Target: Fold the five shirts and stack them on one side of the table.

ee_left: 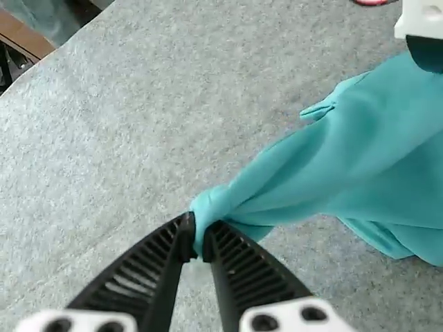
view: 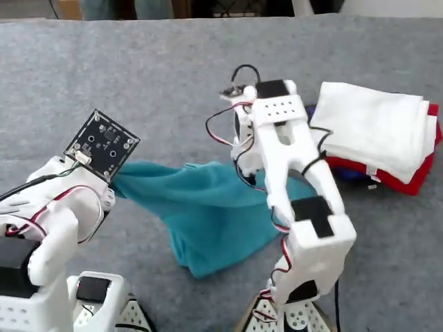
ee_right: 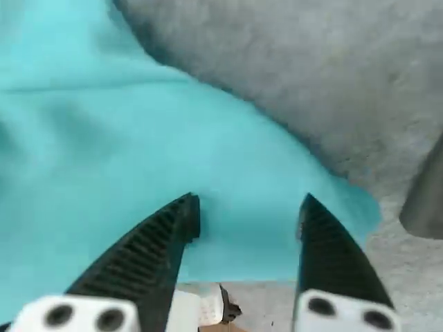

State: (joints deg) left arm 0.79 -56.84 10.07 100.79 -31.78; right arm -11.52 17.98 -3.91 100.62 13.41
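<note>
A teal shirt lies crumpled and stretched across the grey table between the two arms. My left gripper is shut on a bunched corner of the teal shirt, holding it taut at the shirt's left end. My right gripper hangs open just above the opposite edge of the teal shirt, with nothing between its fingers. In the high view the right arm leans over the shirt's right side. At the right a stack of folded shirts has a white one on top, a red one under it and a dark blue edge below.
Grey felt covers the table, with bare room at the back and left. The left arm's camera board sits above the held corner. The folded stack lies close to the right of the right arm.
</note>
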